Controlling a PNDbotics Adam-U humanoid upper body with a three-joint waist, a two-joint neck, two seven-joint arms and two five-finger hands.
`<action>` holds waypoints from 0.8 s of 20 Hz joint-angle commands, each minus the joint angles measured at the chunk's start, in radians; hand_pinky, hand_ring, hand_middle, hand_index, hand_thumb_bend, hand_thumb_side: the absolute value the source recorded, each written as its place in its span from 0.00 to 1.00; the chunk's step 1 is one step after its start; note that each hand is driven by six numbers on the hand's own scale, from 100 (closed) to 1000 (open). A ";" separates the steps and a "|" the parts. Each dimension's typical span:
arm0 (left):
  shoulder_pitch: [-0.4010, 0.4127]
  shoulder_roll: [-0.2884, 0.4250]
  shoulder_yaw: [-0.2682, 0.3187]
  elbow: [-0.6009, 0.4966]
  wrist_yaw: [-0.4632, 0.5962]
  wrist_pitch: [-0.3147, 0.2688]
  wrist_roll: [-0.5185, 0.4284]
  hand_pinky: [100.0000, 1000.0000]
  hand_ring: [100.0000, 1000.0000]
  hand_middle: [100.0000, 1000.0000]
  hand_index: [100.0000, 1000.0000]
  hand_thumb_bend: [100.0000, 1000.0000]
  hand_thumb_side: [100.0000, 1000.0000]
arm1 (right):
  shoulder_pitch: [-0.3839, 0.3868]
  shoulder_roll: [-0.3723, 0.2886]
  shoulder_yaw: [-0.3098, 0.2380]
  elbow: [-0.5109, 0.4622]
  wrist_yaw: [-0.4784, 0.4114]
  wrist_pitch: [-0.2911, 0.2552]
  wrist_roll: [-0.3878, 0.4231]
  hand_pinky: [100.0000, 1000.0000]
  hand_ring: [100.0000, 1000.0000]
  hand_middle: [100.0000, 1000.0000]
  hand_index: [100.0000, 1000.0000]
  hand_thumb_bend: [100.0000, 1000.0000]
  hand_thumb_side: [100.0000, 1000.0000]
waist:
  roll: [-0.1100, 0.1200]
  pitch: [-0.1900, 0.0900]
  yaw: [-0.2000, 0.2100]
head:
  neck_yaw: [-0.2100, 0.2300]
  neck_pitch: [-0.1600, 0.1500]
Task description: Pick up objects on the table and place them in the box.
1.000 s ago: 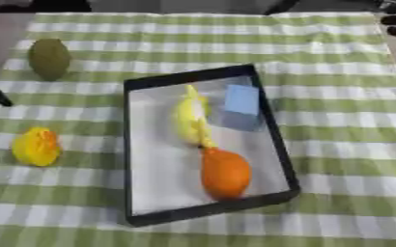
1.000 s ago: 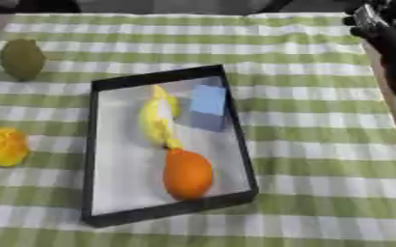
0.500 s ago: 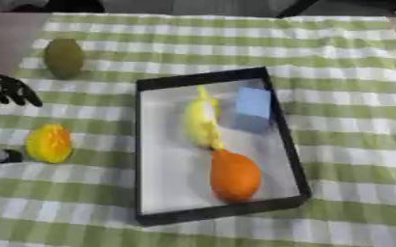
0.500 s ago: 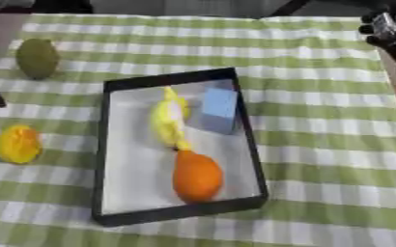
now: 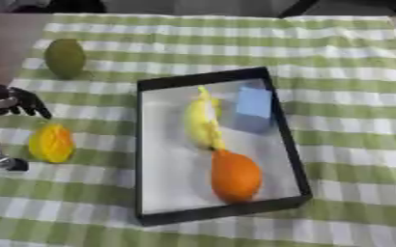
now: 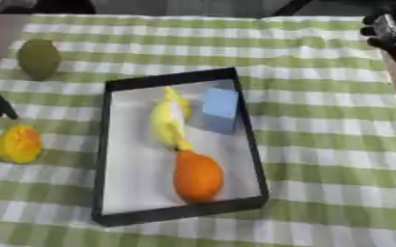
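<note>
A black box with a white floor lies in the middle of the checked cloth. Inside it are a banana, a blue block and an orange. A yellow fruit lies on the cloth left of the box. Further back sits a green fruit. My left hand comes in at the left edge, open, with fingers just behind the yellow fruit and the thumb in front of it, not touching. My right hand shows at the upper right edge, away from everything.
The green-and-white checked cloth covers the table. A bare brown tabletop strip runs along the far left. Open cloth lies right of the box and in front of it.
My left hand has come further in from the left edge and now brackets the yellow fruit. The whole view has also shifted a little. The things in the box have not moved.
</note>
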 commanded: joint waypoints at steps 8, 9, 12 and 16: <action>-0.038 -0.031 -0.019 0.070 -0.052 -0.044 0.067 0.78 0.78 0.76 0.83 0.46 0.00 | -0.011 -0.014 -0.006 -0.001 0.002 -0.002 0.012 0.87 0.76 0.67 0.79 0.00 0.46 | 0.012 -0.027 -0.003 | -0.026 -0.003; -0.039 -0.036 -0.021 0.075 -0.053 -0.045 0.074 0.78 0.78 0.75 0.83 0.43 0.01 | -0.010 -0.013 -0.005 0.001 0.002 -0.002 0.013 0.87 0.76 0.67 0.79 0.00 0.47 | 0.011 -0.027 -0.004 | -0.030 -0.002; -0.043 -0.051 -0.026 0.091 -0.052 -0.046 0.091 0.78 0.78 0.74 0.82 0.38 0.01 | -0.009 -0.011 -0.006 0.004 0.001 -0.001 0.015 0.87 0.76 0.67 0.79 0.00 0.47 | 0.011 -0.025 -0.004 | -0.035 -0.001; -0.051 -0.075 -0.029 0.112 -0.050 -0.038 0.130 0.76 0.75 0.71 0.78 0.22 0.04 | -0.010 -0.008 -0.005 0.008 -0.001 0.000 0.018 0.87 0.76 0.67 0.79 0.00 0.47 | 0.009 -0.024 -0.005 | -0.034 -0.001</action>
